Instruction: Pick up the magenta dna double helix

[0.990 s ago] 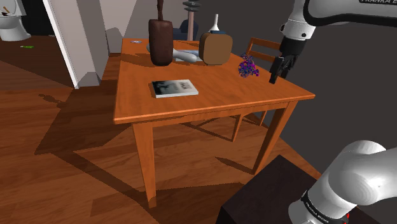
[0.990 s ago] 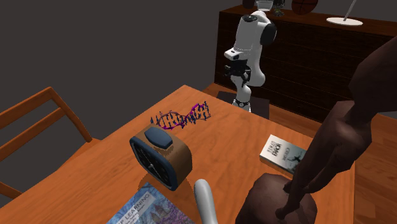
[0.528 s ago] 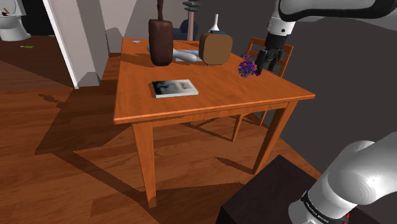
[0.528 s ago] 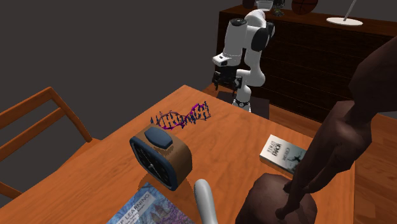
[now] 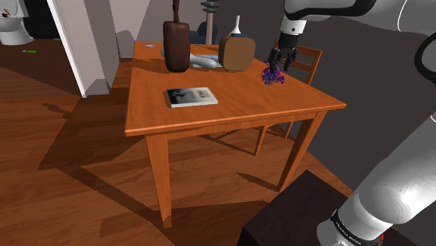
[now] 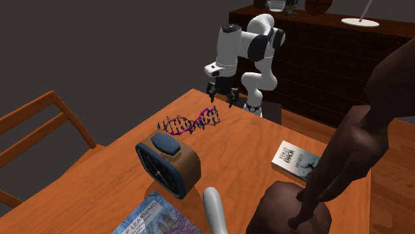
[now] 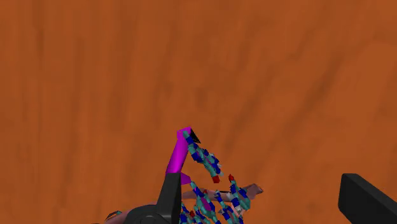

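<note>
Our pincer (image 6: 222, 92) hangs spread over the far end of the magenta helix (image 6: 189, 121), which lies on the bench (image 6: 233, 153) just beyond the clock (image 6: 167, 163). The helix sits off-centre, under one finger. Descending like this, we judge we could strike and skid it aside.

A book (image 5: 191, 96), clock (image 5: 236, 53) and dark sculpture (image 5: 176, 45) sit on the table (image 5: 230, 105).
</note>
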You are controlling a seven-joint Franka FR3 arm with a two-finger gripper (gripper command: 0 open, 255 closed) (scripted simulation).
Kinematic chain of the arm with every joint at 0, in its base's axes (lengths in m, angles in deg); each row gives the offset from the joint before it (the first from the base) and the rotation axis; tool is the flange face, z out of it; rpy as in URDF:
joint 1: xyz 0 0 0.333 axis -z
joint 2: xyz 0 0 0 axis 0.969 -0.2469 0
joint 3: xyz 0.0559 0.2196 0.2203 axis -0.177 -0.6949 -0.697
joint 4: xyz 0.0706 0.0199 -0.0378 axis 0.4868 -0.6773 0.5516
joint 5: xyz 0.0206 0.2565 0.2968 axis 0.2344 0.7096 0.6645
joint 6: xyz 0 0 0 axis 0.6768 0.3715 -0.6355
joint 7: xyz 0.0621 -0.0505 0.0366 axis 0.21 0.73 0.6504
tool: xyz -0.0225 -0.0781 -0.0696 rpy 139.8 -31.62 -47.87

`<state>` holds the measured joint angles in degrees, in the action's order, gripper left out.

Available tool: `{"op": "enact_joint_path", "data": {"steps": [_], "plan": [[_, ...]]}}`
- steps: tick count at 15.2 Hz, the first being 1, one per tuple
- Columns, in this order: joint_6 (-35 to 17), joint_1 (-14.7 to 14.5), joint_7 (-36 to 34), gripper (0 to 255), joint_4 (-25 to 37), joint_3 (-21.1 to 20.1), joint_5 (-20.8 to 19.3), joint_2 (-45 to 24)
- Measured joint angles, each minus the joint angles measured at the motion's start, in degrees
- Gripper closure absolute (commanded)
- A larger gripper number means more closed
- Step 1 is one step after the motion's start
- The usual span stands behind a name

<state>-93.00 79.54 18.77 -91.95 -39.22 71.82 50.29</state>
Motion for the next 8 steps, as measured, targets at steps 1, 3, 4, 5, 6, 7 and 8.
{"op": "enact_joint_path", "data": {"steps": [1, 3, 4, 5, 6, 7, 8], "plan": [[0.3, 0.3, 0.2, 0, 2.7, 0.4, 0.6, -2.4], [0.9, 1.1, 0.8, 0, 8.8, 1.3, 1.9, -7.9], [1.8, 1.4, 0.8, 0, 11.9, 1.5, 2.5, -10.3], [1.9, 1.8, 0.8, 0, 14.0, 1.7, 3.1, -12.4], [3.3, 2.5, 1.1, 0, 18.5, 2.1, 3.9, -15.5], [4.5, 3.3, 1.5, 0, 22.9, 2.4, 4.8, -18.7], [6.1, 4.2, 1.7, 0, 27.7, 2.6, 5.7, -22.1]]}}
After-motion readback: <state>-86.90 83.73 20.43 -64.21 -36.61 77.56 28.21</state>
